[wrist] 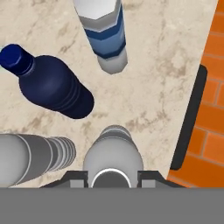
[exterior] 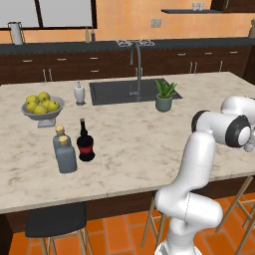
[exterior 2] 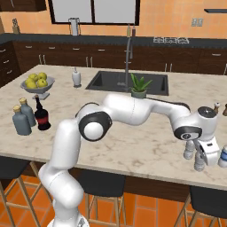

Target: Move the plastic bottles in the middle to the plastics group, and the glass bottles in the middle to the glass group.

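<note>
Plastic bottle (wrist: 113, 153) sits between the tool (wrist: 113, 178) fingers at the bench (exterior 2: 146, 146) edge | grip state: cannot tell | you're mid-placement beside 3 bottles; next, release and lift straight.

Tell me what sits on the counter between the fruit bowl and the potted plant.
In the left base view, the white soap dispenser and the dark sink with its faucet lie between the fruit bowl and the potted plant.
</note>
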Motion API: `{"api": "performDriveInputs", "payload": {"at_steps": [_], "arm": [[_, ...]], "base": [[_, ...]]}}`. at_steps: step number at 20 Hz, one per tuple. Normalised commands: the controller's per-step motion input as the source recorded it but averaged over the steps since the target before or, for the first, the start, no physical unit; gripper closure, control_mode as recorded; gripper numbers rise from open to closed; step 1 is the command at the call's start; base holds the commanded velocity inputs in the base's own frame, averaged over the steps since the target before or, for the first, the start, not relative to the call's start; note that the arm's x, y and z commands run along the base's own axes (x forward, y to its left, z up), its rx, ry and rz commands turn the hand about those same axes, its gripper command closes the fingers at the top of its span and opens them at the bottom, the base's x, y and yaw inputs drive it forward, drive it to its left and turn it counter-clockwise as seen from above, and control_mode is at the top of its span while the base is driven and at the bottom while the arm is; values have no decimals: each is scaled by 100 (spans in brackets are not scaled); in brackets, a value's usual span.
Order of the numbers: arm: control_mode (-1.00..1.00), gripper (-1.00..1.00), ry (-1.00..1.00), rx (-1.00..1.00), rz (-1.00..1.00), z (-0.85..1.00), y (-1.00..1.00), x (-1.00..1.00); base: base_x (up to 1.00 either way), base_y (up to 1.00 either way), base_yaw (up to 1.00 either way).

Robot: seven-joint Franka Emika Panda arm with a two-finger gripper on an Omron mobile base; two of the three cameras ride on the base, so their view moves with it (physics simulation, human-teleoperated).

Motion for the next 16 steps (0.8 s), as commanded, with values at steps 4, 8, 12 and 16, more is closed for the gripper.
{"api": "performDriveInputs", "payload": {"at_steps": [4, 8, 12, 16], "arm": [[-100, 100, 12, 0, 0, -2, -1, 16], [-100, 100, 7, 0, 0, -7, -8, 16], [-100, 100, 1, 2, 0, -2, -15, 1], [-100, 100, 3, 8, 0, 0, -20, 0]], "base": [[0, 0, 0], [0, 0, 0], [0, 0, 0], [0, 0, 0]]}}
